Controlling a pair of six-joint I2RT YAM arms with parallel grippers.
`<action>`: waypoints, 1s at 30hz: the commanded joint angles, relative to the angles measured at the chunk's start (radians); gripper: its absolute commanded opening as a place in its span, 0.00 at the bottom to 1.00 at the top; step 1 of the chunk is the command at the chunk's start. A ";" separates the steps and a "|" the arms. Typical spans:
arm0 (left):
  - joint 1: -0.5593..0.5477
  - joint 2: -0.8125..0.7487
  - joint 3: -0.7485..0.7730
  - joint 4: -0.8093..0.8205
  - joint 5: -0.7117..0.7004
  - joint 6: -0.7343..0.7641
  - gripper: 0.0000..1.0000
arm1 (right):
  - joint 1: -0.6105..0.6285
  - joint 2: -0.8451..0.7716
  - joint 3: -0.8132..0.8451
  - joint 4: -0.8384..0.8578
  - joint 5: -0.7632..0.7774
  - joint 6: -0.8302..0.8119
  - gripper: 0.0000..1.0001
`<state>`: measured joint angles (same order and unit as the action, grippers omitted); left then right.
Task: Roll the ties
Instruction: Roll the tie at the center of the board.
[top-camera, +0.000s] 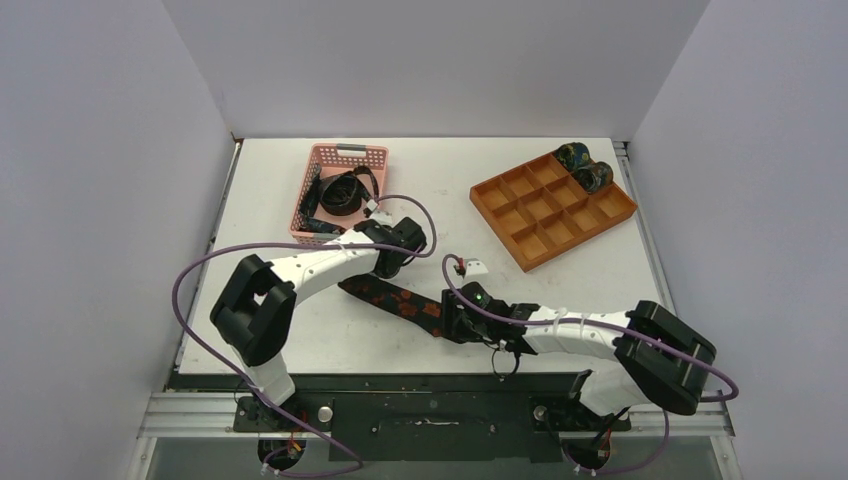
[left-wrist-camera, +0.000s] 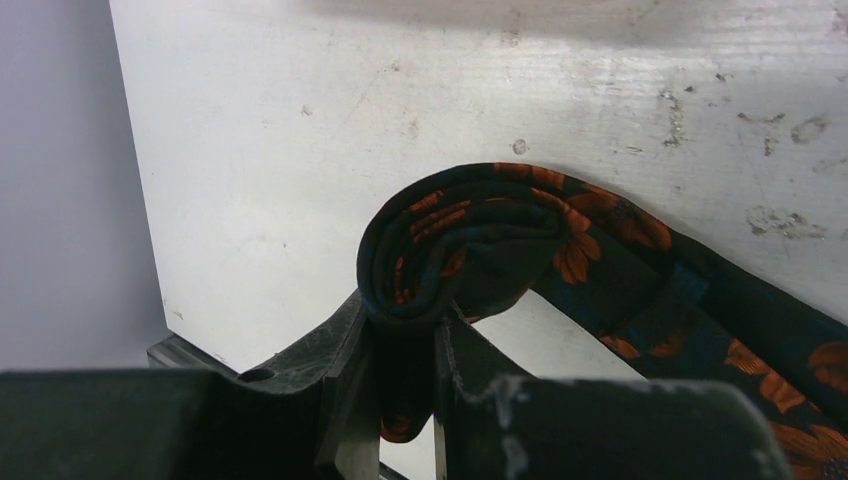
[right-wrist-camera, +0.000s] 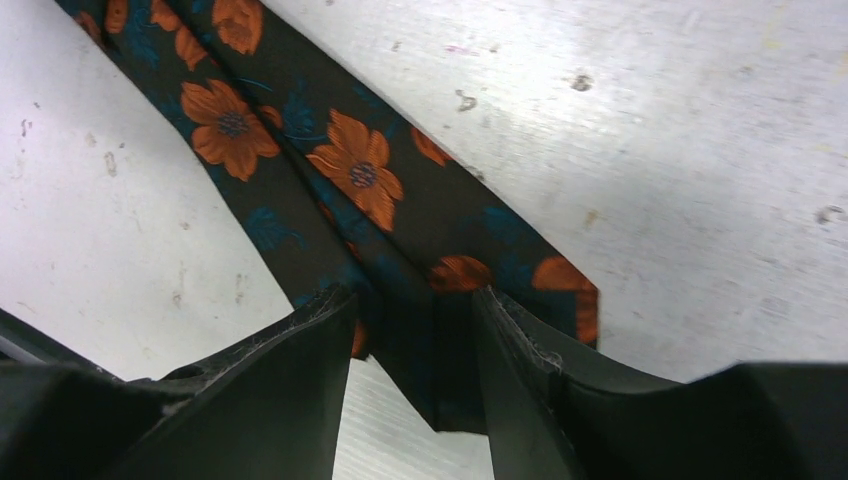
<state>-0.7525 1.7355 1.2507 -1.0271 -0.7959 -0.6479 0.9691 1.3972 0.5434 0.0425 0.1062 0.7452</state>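
A dark tie (top-camera: 400, 300) with orange flowers lies as a flat strip across the table between my two grippers. Its narrow end is coiled into a small roll (left-wrist-camera: 450, 240), and my left gripper (left-wrist-camera: 405, 330) is shut on that roll, which stands on edge above the fingertips. In the top view the left gripper (top-camera: 388, 265) is at the strip's upper left end. My right gripper (top-camera: 447, 320) is over the wide pointed end. There its jaws (right-wrist-camera: 412, 310) stand open astride the tie (right-wrist-camera: 350, 170), with a gap beside the left finger.
A pink mesh basket (top-camera: 340, 152) with more dark ties (top-camera: 340, 192) stands at the back left. An orange compartment tray (top-camera: 545, 215) at the back right holds two rolled ties (top-camera: 583, 165) in its far corner.
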 joint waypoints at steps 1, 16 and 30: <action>-0.041 0.027 0.041 -0.021 -0.016 -0.044 0.00 | -0.027 -0.074 -0.029 -0.014 0.032 -0.018 0.48; -0.139 0.094 0.056 0.070 0.118 -0.065 0.35 | -0.093 -0.196 -0.096 -0.028 0.000 -0.052 0.48; -0.129 -0.094 -0.013 0.190 0.338 0.006 0.69 | -0.132 -0.243 -0.088 -0.039 -0.062 -0.055 0.50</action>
<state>-0.8886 1.7538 1.2549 -0.8902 -0.5274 -0.6678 0.8539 1.1870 0.4423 -0.0120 0.0757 0.7017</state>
